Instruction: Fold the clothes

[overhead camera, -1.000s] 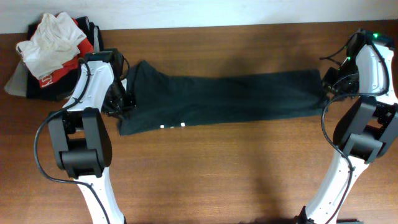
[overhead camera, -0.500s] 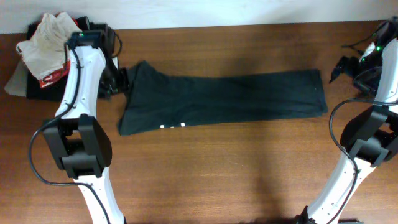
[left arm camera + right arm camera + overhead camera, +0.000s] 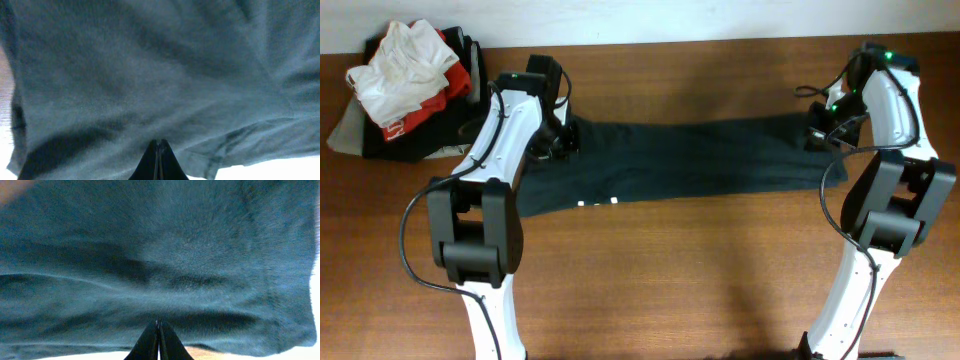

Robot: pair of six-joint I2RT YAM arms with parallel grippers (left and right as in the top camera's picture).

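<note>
Movement first: found both arms swung inward since half a second before. Saw the left gripper [image 3: 560, 140], earlier off the left end of the long charcoal-black cotton T-shirt [image 3: 690, 158], moving above the cloth just inside that end, by the shirt's far edge. Saw the right gripper [image 3: 817, 135], earlier out past the shirt's right end over bare wood, moving above the cloth just inside that end, also toward the far edge. Found the shirt itself unmoved, spread flat as a long band, with small white marks of print [image 3: 598, 203] peeking out at its near edge toward the left.

Read both tools as fully closed in the wrist views, with the left's black fingertips [image 3: 151, 164] pressed together to a point against the dark fabric and the right's [image 3: 150, 345] likewise. Could not tell whether any fold was caught between them.

Noted the shirt lying on a brown wood-grain table [image 3: 700, 280], with bare boards on its near and far sides. Noted a heap beyond the shirt's left end: a crumpled white cloth garment [image 3: 400, 65] on top, a red garment [image 3: 420, 115] under it, dark clothes [image 3: 380, 145] beneath. Noted a strip of white wall [image 3: 670, 18] beyond the shirt's far side.
</note>
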